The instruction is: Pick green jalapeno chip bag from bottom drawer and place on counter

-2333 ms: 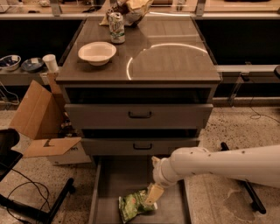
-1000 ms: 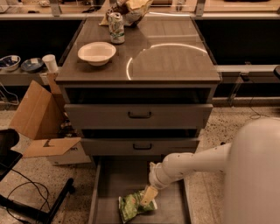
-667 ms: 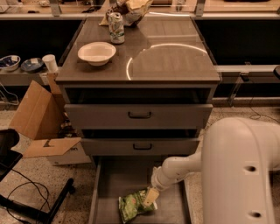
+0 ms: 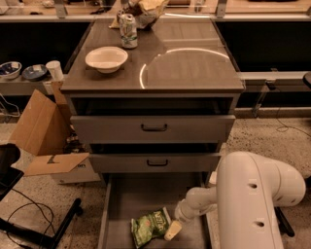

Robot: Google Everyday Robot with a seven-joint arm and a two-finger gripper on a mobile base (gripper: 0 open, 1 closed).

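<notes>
The green jalapeno chip bag (image 4: 148, 226) lies flat on the floor of the open bottom drawer (image 4: 141, 194), near its front. My gripper (image 4: 172, 230) reaches down into the drawer and sits at the bag's right edge, touching or nearly touching it. The white arm (image 4: 252, 199) fills the lower right and hides the drawer's right side. The counter (image 4: 194, 68) is the glossy grey-brown cabinet top with a curved light reflection.
A white bowl (image 4: 106, 58), a green-and-white soda can (image 4: 128, 30) and a tan bag (image 4: 146, 8) stand on the counter's left and back. Two shallower drawers (image 4: 153, 128) stand partly open above the bottom one. A cardboard box (image 4: 41, 131) stands to the left.
The big white arm link has swung in over the lower right of the view. The gripper is now at the bag's right edge, much lower. The bag has not moved.
</notes>
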